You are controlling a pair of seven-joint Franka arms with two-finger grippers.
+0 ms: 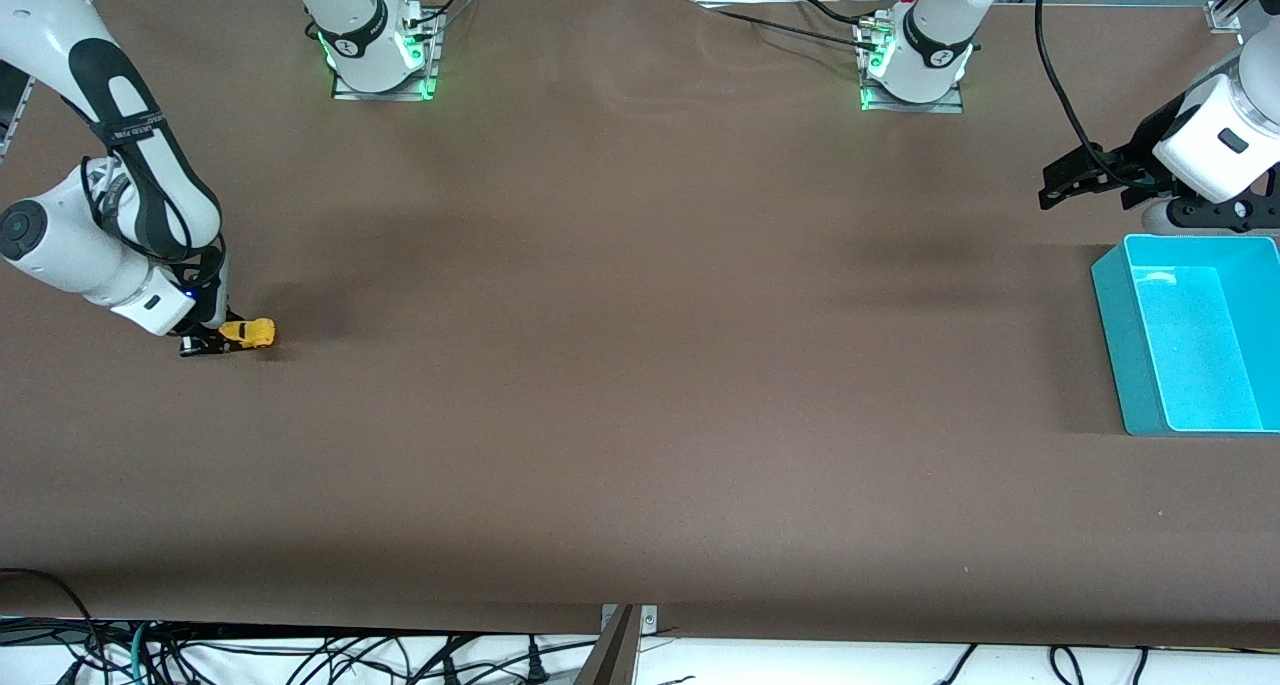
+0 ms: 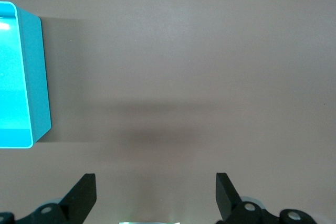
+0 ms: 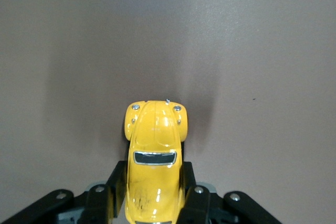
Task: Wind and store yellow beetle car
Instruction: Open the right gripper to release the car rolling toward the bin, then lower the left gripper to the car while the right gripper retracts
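The yellow beetle car (image 1: 250,333) is down at the brown table at the right arm's end. My right gripper (image 1: 225,339) is shut on it, its black fingers (image 3: 190,192) pressing both sides of the body. In the right wrist view the yellow beetle car (image 3: 153,156) pokes out from between the fingers, nose away from the wrist. My left gripper (image 1: 1062,182) is open and empty, held above the table by the teal bin (image 1: 1190,333) at the left arm's end. Its spread fingers (image 2: 84,195) show over bare table.
The teal bin, open-topped and with nothing in it, stands at the left arm's end, also seen in the left wrist view (image 2: 29,77). The two arm bases (image 1: 380,50) stand along the table's edge farthest from the front camera.
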